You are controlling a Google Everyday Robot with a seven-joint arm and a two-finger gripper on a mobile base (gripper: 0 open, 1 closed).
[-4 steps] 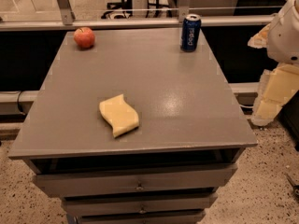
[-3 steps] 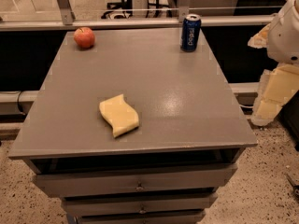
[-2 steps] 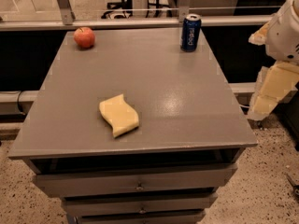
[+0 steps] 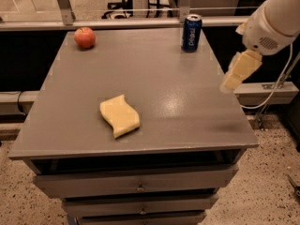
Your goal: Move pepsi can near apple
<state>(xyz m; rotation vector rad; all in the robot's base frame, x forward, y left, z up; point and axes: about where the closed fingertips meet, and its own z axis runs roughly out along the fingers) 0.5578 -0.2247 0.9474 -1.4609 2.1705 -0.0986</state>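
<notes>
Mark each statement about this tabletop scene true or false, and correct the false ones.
1. The pepsi can stands upright near the far right corner of the table. True.
2. The apple touches the pepsi can. False: they sit well apart, and the apple is near the far left corner.
3. The gripper holds the pepsi can. False: it hangs by the table's right edge, apart from the can.
4. The sponge lies nearer the front edge than the apple does. True.

Blurred end effector (image 4: 233, 80) (right of table (image 4: 154, 74))

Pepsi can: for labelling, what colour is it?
Pepsi can: dark blue, silver top, in camera view; gripper hangs right of the table.
</notes>
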